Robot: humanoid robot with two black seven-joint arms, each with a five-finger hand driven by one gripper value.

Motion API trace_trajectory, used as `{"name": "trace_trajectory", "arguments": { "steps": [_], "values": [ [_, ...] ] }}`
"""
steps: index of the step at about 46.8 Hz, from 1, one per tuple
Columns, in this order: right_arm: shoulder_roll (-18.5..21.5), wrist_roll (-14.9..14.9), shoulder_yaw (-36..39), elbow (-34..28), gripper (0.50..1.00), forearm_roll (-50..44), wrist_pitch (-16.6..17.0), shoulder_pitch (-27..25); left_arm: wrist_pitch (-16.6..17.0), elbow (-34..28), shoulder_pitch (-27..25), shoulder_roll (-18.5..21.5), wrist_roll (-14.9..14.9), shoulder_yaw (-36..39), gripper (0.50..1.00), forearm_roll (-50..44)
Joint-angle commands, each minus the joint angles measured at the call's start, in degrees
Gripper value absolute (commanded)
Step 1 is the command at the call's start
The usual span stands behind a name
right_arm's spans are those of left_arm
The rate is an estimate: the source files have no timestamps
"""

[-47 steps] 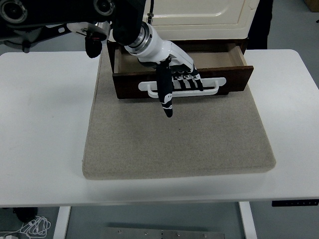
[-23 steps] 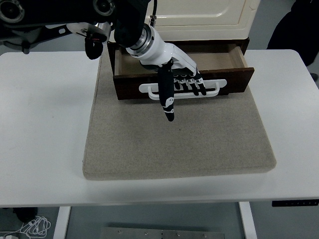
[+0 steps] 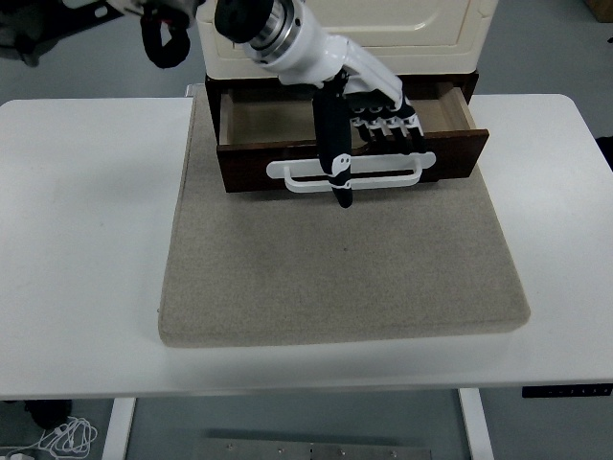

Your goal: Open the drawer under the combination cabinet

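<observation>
While the drawer sits pulled partway out of the dark wooden base under the cream cabinet, its front panel faces the near edge and its light wood interior shows open from above. A white bar handle runs across the dark drawer front. Only one robot hand is in view, the left one; its black arm comes in from the top left corner and the white wrist crosses over the drawer's left half. Its fingers are loosely extended with small gaps between them, moving over the drawer's front edge just above the handle, not closed around anything. Its thumb points straight down toward the near edge, crossing in front of the handle, tip just past the lower edge of the drawer front. Whether the thumb actually touches the handle cannot be told. Cabinet and drawer stand at the far end of a beige felt mat, which lies in the middle of the white counter. The mat in front of the drawer is bare. Below the counter's near edge, a tangle of white cable lies on the floor at bottom left.
</observation>
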Motion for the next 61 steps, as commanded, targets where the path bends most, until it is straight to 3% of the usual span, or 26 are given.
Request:
{"name": "trace_trajectory", "arguments": {
  "steps": [1, 10, 25, 31, 35, 50, 56, 61],
  "values": [
    [0.0, -0.03, 0.02, 0.0, 0.926, 0.0, 0.0, 0.01, -0.33, 0.07, -0.15, 0.5, -0.18, -3.61, 1.0, 0.18],
    [0.0, 0.05, 0.02, 0.0, 0.926, 0.0, 0.0, 0.09, -0.77, 2.18, 0.73, 1.91, -0.71, -16.96, 1.0, 0.36],
    [0.0, -0.03, 0.02, 0.0, 0.926, 0.0, 0.0, 0.01, -0.16, 14.48, 2.04, 2.09, -0.97, -39.11, 1.0, 0.8],
    [0.0, -0.03, 0.02, 0.0, 0.926, 0.0, 0.0, 0.01, 1.51, 18.0, 2.31, 3.49, -2.55, -46.24, 1.0, 0.8],
    [0.0, -0.03, 0.02, 0.0, 0.926, 0.0, 0.0, 0.09, 4.58, 20.81, 2.05, 5.25, -5.27, -48.35, 1.0, 0.8],
    [0.0, -0.03, 0.02, 0.0, 0.926, 0.0, 0.0, 0.01, 21.8, 26.0, 3.62, 15.27, -17.67, -51.34, 1.0, -3.15],
    [0.0, -0.03, 0.02, 0.0, 0.926, 0.0, 0.0, 0.01, 28.4, 28.98, 5.03, 18.78, -18.38, -51.08, 1.0, -9.48],
    [0.0, -0.03, 0.02, 0.0, 0.926, 0.0, 0.0, 0.01, 31.04, 33.81, 6.79, 19.75, -18.2, -50.99, 1.0, -11.07]
  ]
}}
